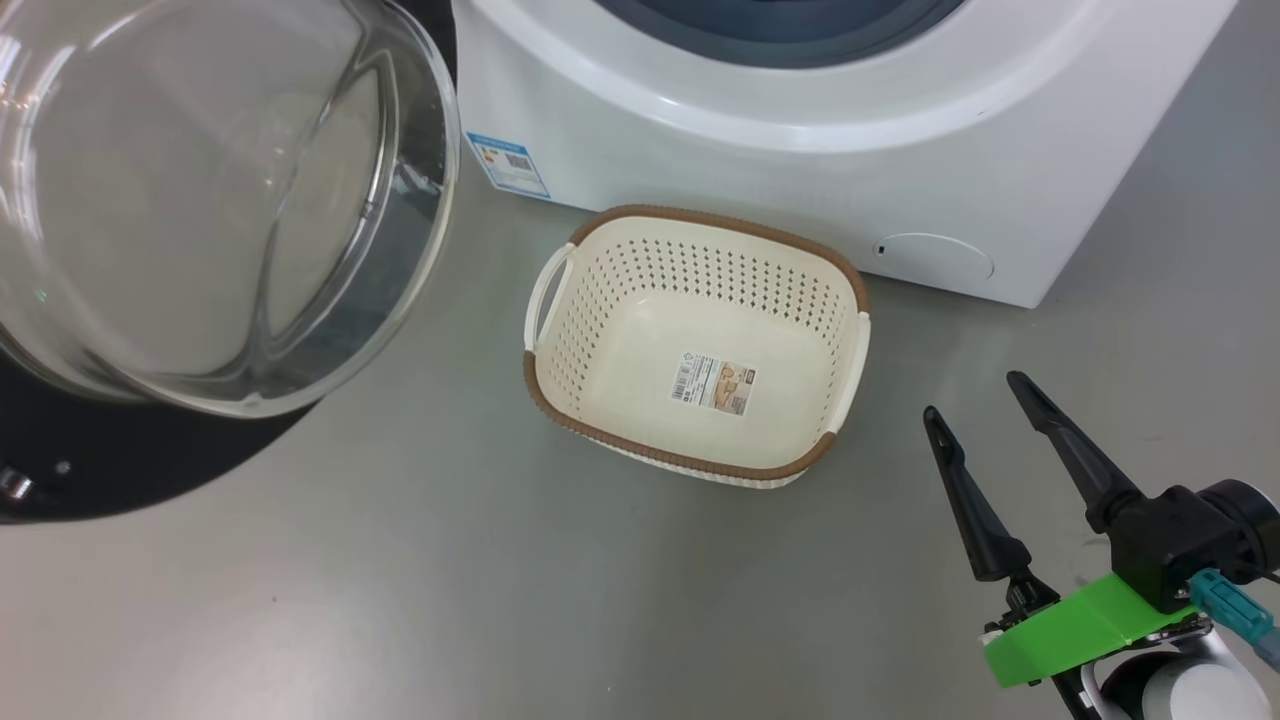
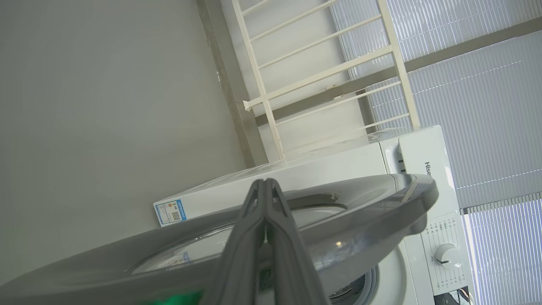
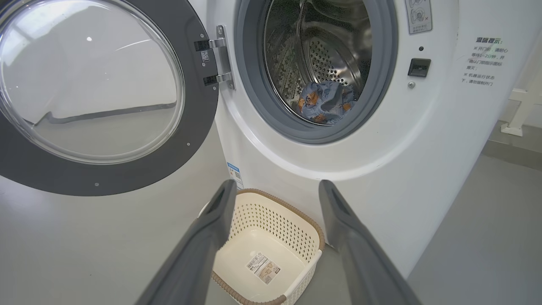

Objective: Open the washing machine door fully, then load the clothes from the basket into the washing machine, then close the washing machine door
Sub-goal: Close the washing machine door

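R tool (image 3: 277,186) released, fingers wide; basket (image 3: 275,220) on floor (image 3: 84,254) just ahead btwn them, washing machine (image 3: 423,148) behind it, washing machine door (image 3: 106,178) swung open to tool's left, clothes (image 3: 324,101) farthest in drum (image 3: 330,55); L tool (image 2: 266,182) clenched, door rim just beyond.

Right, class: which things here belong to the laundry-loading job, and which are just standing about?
Job: washing machine, its open door, clothes in the drum, empty basket, open right gripper.
Standing about: cream rack behind the machine, window blinds.
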`<state>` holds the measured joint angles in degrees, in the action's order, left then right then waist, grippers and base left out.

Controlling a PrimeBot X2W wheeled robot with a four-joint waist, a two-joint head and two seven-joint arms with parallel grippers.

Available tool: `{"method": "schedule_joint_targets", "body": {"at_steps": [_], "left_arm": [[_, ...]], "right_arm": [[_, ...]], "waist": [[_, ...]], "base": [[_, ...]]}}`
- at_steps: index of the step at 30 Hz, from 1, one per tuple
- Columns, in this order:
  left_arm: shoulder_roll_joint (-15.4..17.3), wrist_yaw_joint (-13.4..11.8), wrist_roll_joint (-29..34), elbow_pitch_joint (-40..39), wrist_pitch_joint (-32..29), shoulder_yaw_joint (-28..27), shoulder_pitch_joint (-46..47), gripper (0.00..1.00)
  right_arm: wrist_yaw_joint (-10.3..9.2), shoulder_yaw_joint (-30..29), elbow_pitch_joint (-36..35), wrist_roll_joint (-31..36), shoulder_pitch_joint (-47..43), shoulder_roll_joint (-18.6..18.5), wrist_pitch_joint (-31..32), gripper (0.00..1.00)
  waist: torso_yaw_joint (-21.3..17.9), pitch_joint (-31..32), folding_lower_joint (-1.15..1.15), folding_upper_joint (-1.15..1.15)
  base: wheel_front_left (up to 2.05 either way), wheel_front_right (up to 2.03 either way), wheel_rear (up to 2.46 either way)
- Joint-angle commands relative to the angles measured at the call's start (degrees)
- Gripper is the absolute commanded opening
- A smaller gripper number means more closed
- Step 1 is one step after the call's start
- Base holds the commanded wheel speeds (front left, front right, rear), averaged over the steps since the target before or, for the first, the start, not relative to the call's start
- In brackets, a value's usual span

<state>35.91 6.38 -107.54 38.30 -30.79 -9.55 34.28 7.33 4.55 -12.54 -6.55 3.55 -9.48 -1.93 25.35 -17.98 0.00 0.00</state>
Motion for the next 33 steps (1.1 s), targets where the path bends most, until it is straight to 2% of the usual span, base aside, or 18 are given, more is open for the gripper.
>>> {"method": "schedule_joint_targets", "body": {"at_steps": [1, 18, 33], "left_arm": [[2.54, 0.66, -0.44, -2.07, -1.34, -1.10, -0.36, 0.00], [2.49, -2.39, -1.81, -16.44, -8.10, -0.47, -12.81, 0.00], [-0.04, -5.54, -3.40, -33.75, -13.21, 2.47, -22.43, 0.00]], "right_arm": [[0.16, 1.12, -1.22, 0.34, 0.77, 0.34, -0.49, 1.00], [0.16, 0.33, 3.38, -0.40, -2.14, 3.91, -5.46, 1.00], [0.16, 0.44, 6.03, -1.03, -4.94, 5.85, -8.39, 1.00]], "waist": [[-0.40, 0.54, 0.00, 0.00], [-4.16, 7.40, 0.00, 0.00], [-9.25, 12.90, 0.00, 0.00]], "base": [[0.00, 0.00, 0.00], [0.00, 0.00, 0.00], [0.00, 0.00, 0.00]]}}
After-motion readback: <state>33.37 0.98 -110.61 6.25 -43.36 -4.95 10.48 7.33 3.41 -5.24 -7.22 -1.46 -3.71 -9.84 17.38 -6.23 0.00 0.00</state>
